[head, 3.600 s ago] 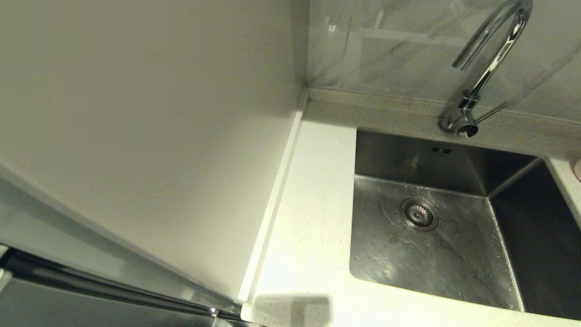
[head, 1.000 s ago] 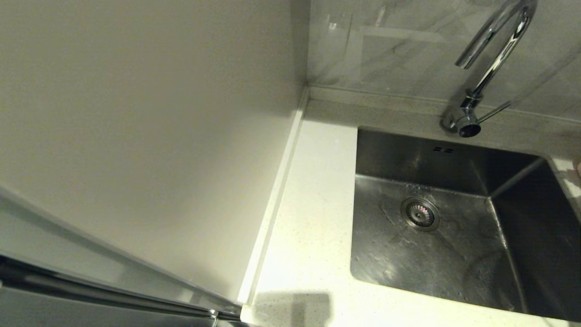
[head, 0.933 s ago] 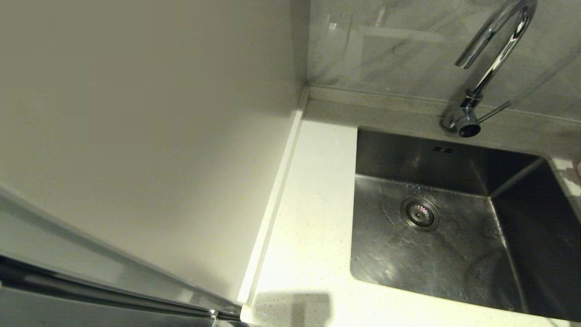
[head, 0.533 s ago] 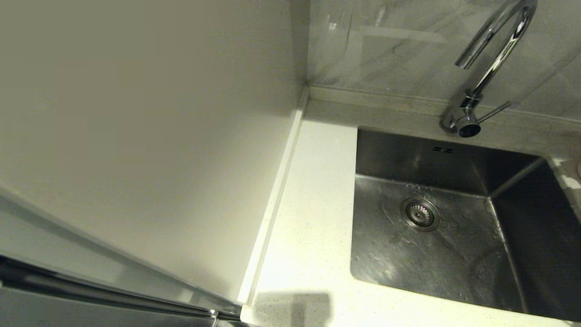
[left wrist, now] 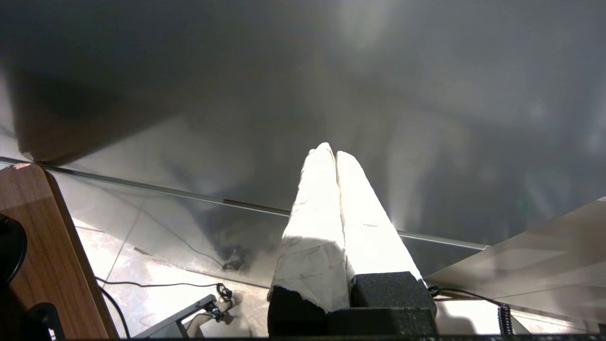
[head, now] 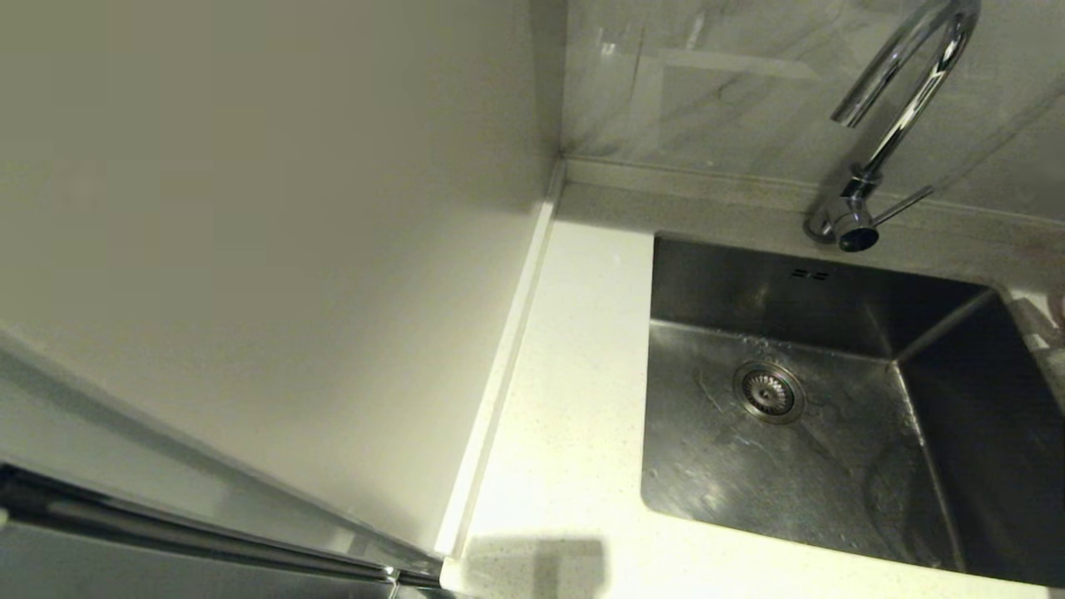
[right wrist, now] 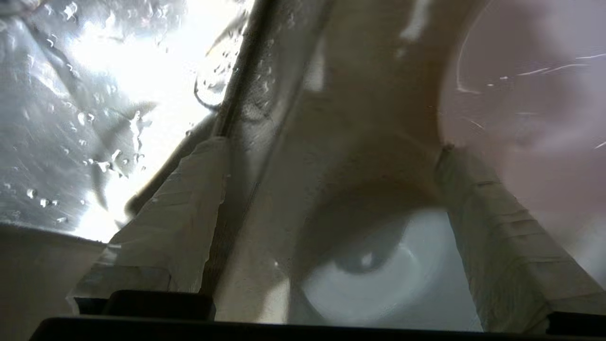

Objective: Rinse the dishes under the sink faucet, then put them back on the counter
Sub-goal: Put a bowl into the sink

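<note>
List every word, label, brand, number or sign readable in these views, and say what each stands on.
None: no readable text anywhere.
The sink faucet, the sink and the counter carry no visible marking.
The grey bowl and the pale pink bowl are plain.

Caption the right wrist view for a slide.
Open right gripper above the counter beside the sink, grey bowl between its fingers, pink bowl beyond.

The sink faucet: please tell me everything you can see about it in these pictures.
The sink faucet is a tall gooseneck of shiny chrome-like metal. It stands upright on the counter ledge behind the sink. Its curved spout ends above the basin, and no water is seen running. A thin straight lever sticks out sideways from its base. Nothing touches it.
</note>
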Tool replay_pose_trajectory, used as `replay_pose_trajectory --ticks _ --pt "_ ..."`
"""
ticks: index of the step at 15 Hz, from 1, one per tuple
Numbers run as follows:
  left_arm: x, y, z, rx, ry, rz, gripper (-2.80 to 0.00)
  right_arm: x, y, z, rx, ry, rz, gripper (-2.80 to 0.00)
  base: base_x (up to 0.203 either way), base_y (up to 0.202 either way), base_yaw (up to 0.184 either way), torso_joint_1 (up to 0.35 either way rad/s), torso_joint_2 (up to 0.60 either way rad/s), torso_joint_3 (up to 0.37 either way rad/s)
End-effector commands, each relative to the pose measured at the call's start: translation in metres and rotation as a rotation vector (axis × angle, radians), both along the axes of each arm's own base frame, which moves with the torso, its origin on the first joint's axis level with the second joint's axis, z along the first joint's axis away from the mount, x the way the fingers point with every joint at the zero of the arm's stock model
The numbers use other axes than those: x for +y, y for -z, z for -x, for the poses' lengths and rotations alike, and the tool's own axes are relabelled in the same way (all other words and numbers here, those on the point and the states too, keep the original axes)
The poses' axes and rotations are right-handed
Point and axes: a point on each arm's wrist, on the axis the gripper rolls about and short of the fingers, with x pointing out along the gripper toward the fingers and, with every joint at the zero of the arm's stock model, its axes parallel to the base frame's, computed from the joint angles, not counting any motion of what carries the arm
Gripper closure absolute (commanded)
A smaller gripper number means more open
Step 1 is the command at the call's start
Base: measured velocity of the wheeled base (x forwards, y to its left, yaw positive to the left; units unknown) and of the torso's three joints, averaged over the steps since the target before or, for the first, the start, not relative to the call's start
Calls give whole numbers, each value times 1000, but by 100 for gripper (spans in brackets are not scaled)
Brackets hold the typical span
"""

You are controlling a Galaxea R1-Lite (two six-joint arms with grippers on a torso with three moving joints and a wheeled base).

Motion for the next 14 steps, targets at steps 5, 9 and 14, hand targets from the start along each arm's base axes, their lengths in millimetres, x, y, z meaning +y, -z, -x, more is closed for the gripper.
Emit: replay_pose_trajectory --ticks 5,9,14 --pt "0 0 0 1 0 0 0 7 15 -22 37 -21 1 -280 0 0 0 0 0 0" --pt "0 1 0 2 0 0 0 6 -2 -23 -17 -2 20 -280 0 0 0 0 0 0" --pt "0 1 0 3 0 0 0 1 -21 -11 -65 36 41 -280 0 0 0 0 0 0"
